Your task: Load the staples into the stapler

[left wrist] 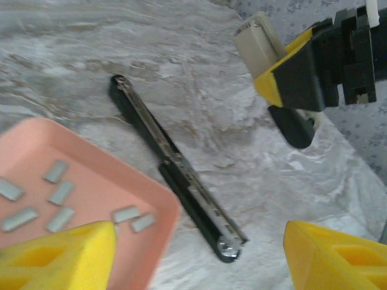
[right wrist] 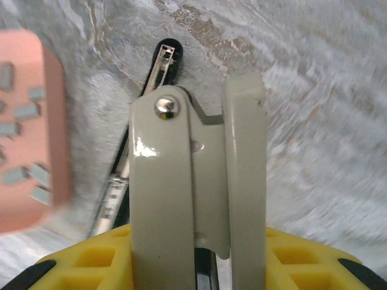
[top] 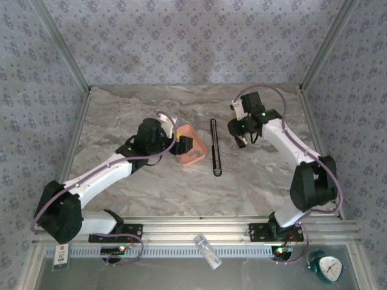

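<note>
My right gripper (right wrist: 196,263) is shut on the beige stapler body (right wrist: 196,175), holding it up off the table at the back right (top: 239,109). Lying flat on the marble is the stapler's long black rail with its metal staple channel (left wrist: 181,181), also seen mid-table from above (top: 214,147). Several small grey staples (left wrist: 60,193) lie loose in the salmon-pink tray (left wrist: 91,157). My left gripper (left wrist: 199,260) hangs open over the tray's left and middle part, its yellow fingertips short of the rail. Nothing is between its fingers.
The tray (top: 195,158) sits just left of the black rail. Patterned walls with metal frame posts close in the table on three sides. A clear vial (top: 207,251) and a small clock (top: 329,267) lie in front of the arm bases.
</note>
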Robot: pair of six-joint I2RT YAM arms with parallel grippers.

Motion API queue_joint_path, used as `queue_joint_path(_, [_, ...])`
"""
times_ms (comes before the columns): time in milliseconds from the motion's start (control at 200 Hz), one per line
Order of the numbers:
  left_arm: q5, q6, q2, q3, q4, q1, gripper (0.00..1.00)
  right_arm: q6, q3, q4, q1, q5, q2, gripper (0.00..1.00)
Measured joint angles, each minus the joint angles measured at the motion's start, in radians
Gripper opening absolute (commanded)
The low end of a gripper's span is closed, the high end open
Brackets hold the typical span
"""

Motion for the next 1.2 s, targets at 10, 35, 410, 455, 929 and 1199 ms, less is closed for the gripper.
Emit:
queue_joint_path(10, [-0.004, -0.006, 0.0, 0.0, 0.0, -0.006, 0.74, 0.026, -0.009, 0.002, 0.006, 0.003, -0.008, 0.35])
queue_joint_path(35, [-0.014, -0.027, 0.0, -0.002, 0.0, -0.027, 0.74, 0.087, -0.033, 0.009, 0.021, 0.005, -0.03, 0.35])
queue_joint_path(410, [-0.08, -0.194, 0.0, -0.058, 0.021, -0.158, 0.76, 0.645, -0.269, 0.192, 0.238, 0.11, -0.245, 0.34])
queue_joint_path(455, [-0.081, -0.202, 0.001, -0.06, 0.024, -0.162, 0.76, 0.669, -0.27, 0.212, 0.25, 0.123, -0.258, 0.34])
queue_joint_path(929, [-0.08, -0.22, 0.001, -0.06, 0.106, -0.192, 0.69, 0.747, -0.276, 0.359, 0.348, 0.163, -0.283, 0.34])
queue_joint_path(1199, [-0.081, -0.225, 0.005, -0.06, 0.137, -0.195, 0.62, 0.747, -0.276, 0.401, 0.372, 0.156, -0.283, 0.34])
